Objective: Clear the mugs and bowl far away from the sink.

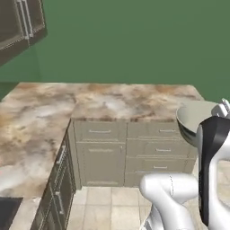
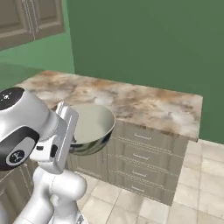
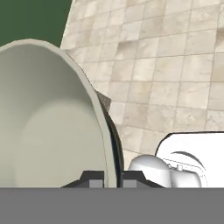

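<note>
The claw (image 3: 106,178) is clamped on the rim of the bowl (image 2: 89,127), one finger inside the rim and the other outside it. The bowl hangs in the air, lifted clear of any surface, tipped so that its cream-white inside faces partly sideways and its grey outside faces down. In the right base view it sits in front of the arm's white wrist, near the front edge of the marbled counter (image 2: 144,105) and level with the top row of drawers (image 2: 146,151). In the left base view the bowl (image 1: 193,119) shows at the right side, partly behind the arm's dark joint, just off the counter's (image 1: 112,101) right end. From the hand view the bowl (image 3: 48,122) fills the left side, with the pale tiled floor (image 3: 170,65) beyond it. The counter runs around a corner, with grey drawers (image 1: 126,152) below it, a green wall (image 1: 134,40) behind it and a dark wall cabinet (image 1: 20,22) at the upper left.
</note>
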